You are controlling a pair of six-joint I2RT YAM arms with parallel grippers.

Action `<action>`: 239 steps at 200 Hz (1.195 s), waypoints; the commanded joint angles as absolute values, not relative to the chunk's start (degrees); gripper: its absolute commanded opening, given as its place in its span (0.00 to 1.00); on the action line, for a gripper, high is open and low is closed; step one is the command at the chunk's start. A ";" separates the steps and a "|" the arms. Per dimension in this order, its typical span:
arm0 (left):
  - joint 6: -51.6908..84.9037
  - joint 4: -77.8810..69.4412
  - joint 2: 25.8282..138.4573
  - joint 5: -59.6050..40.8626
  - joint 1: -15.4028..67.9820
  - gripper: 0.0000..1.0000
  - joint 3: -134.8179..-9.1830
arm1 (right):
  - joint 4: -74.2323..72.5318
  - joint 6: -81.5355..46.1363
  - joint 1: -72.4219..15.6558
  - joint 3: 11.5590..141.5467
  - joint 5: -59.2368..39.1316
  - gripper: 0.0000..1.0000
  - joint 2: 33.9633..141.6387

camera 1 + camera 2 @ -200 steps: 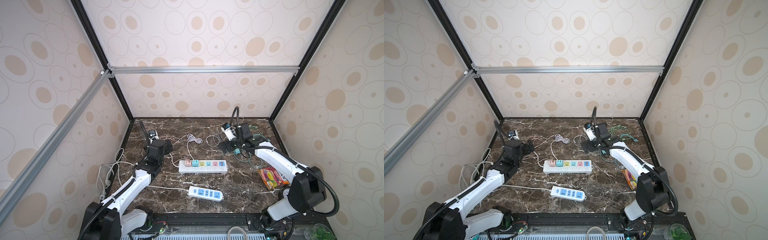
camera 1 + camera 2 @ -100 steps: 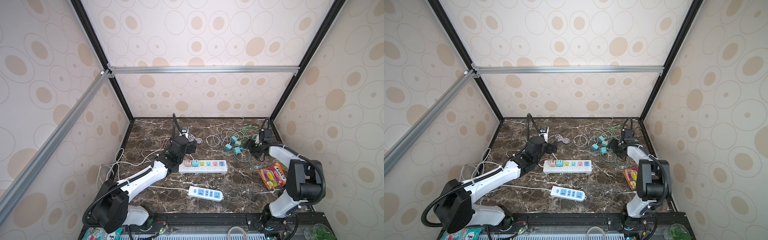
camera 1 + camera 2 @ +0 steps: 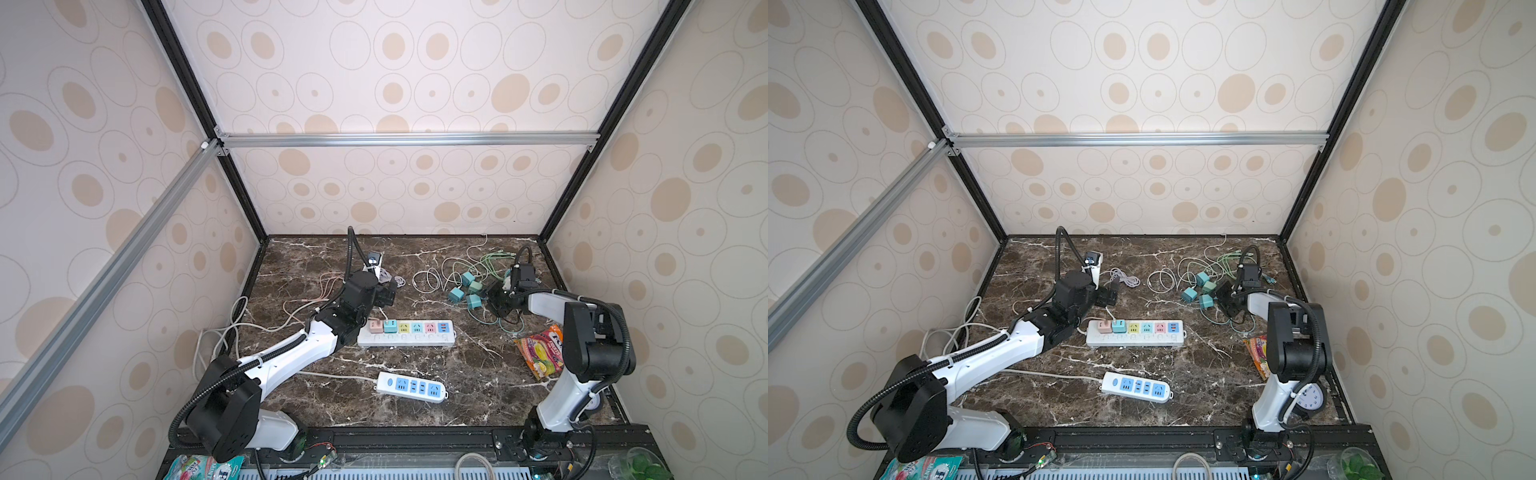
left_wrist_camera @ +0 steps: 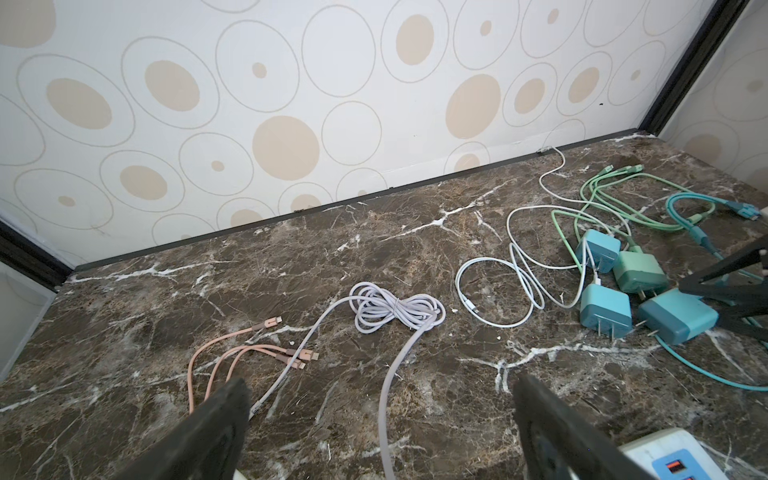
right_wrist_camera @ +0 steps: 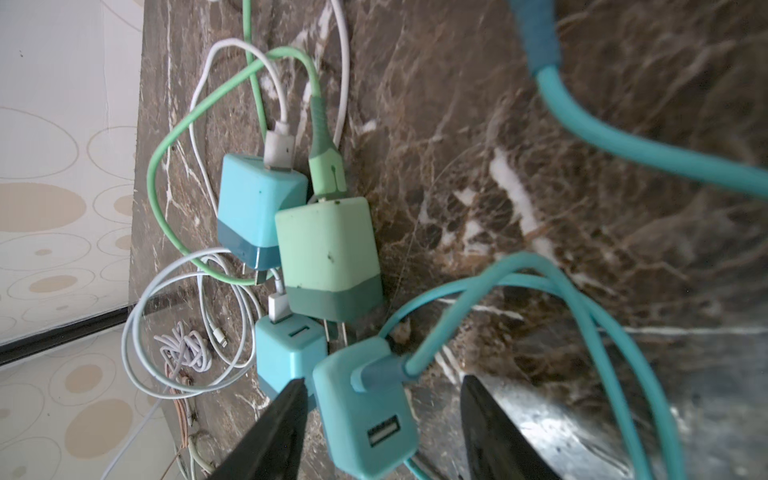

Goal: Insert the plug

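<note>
A teal cube charger plug [image 5: 365,415], trailing a teal cable, is lying between the parted fingers of the right gripper [image 5: 384,380], while the white pastel-socketed power strip [image 3: 405,338] is lying flat just beside the left gripper [image 4: 380,386].

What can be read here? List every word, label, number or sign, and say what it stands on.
No text reads clearly.
Red and yellow snack bag: white lettering, blurred and partly hidden.
Green and white packet at the front edge: print blurred.
White round clock face: numerals too small.
White power strip with coloured sockets: markings too small.
</note>
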State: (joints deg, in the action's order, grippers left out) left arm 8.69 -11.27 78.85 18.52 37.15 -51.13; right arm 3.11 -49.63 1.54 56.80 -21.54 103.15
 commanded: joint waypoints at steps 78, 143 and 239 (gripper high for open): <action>9.91 -5.51 83.73 18.80 37.35 0.98 -57.32 | -2.45 -51.81 1.05 54.97 -25.96 0.43 105.00; 2.94 -4.44 88.30 4.42 40.31 0.98 -60.20 | -6.58 -48.04 0.94 49.75 -26.81 0.17 99.60; 0.77 -9.25 96.94 -16.68 42.99 0.98 -64.22 | -14.63 -49.23 -0.98 42.36 -33.27 0.09 89.11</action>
State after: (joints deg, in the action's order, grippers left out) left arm 1.02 -6.24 95.13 -10.35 42.02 -61.23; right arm -10.28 -47.16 0.47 44.12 -31.31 92.64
